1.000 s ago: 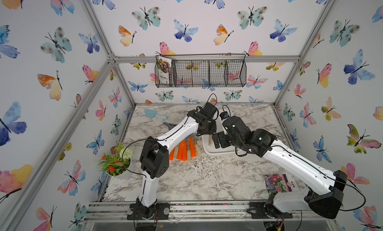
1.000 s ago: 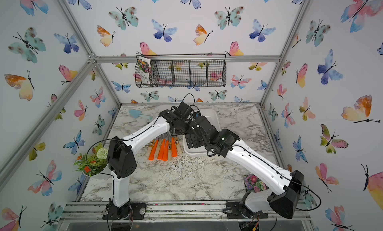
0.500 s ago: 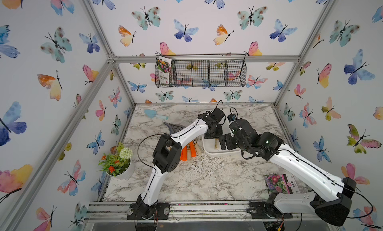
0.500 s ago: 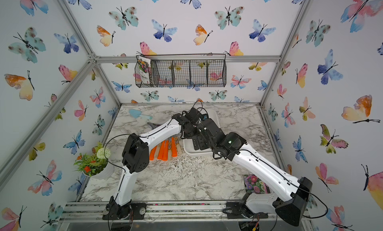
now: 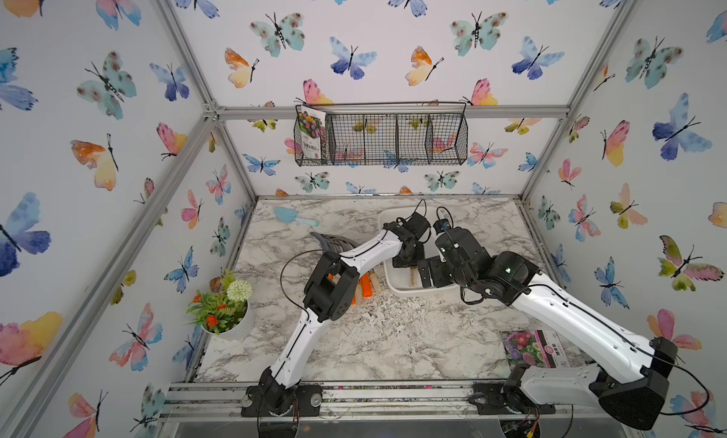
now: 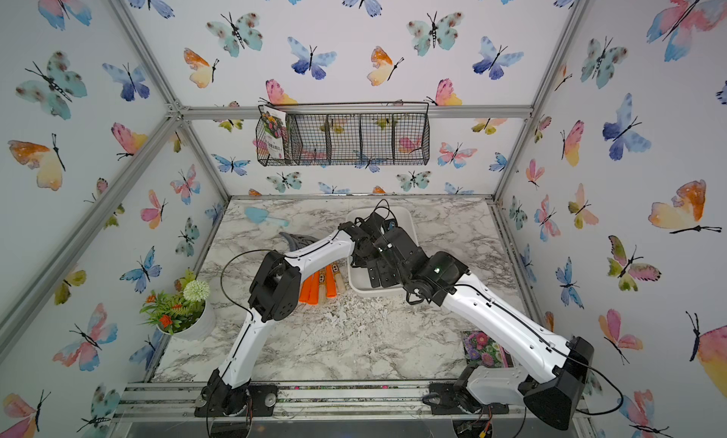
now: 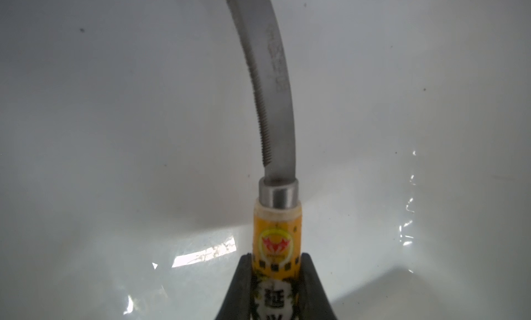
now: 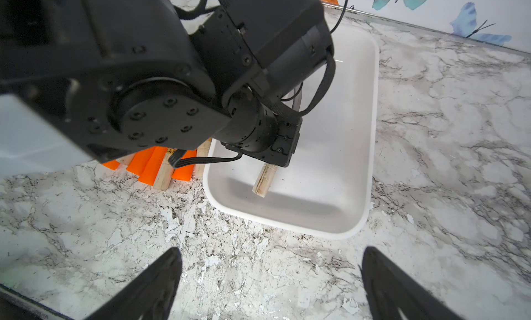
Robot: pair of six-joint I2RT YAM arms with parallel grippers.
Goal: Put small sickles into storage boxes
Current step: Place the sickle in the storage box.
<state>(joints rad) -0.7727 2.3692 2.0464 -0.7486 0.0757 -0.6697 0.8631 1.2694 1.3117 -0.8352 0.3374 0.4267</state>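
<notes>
My left gripper [image 7: 275, 264] is shut on a small sickle [image 7: 275, 223] with a pale wood handle, a yellow label and a curved grey blade. It holds the sickle low inside the white storage box [image 8: 370, 131]. The handle's butt [image 8: 264, 180] points at the box's near end; whether it touches the floor I cannot tell. Several more small sickles [image 6: 320, 282] with orange and wood handles lie in a row left of the box [image 5: 397, 288], partly under the left arm. My right gripper [image 8: 270, 275] is open and empty over the marble by the box's near end.
A light blue trowel shape [image 5: 295, 216] lies at the back left of the marble table. A black wire basket [image 5: 381, 139] hangs on the back wall. A potted flower [image 5: 224, 310] stands at the left edge. A seed packet [image 5: 531, 347] lies at the front right.
My left arm has come down into the box, carrying the sickle. My right arm has drawn to the right.
</notes>
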